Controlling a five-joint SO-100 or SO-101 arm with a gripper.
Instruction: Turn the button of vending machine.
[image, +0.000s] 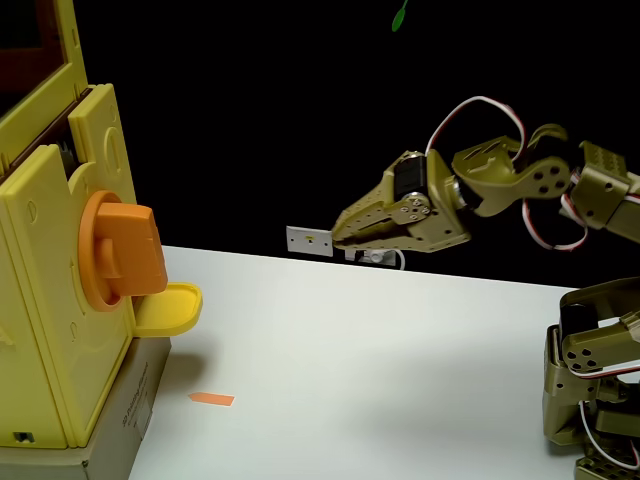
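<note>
In the fixed view the gripper (338, 236) hangs in the air above the white table (400, 350), its tip pointing left; the two fingers taper together to a narrow point with no gap to be seen between them, and nothing is pinched there. The olive-green arm (520, 180) runs out level from the gripper to the right, bends at an elbow joint near the right edge, and drops to its base (590, 390) at the lower right corner of the table. Red and white wires (480, 105) loop over the wrist and forearm.

Just beside the fingertips, to their left and slightly lower, is a small grey plate (309, 240) with a hole in it; whether it touches the gripper cannot be told.

Well to the left of the gripper and a little lower is the button (122, 250), an orange disc with a thick bar jutting to the right, the bar standing roughly upright. It sits on the front of the vending machine (50, 290), which rests on a cardboard block (130, 420). Just under the button a small yellow tray (170, 308) juts out from the machine. Open table lies between gripper and button. Below that gap, on the table near the machine, lies a small orange strip (212, 399).
</note>
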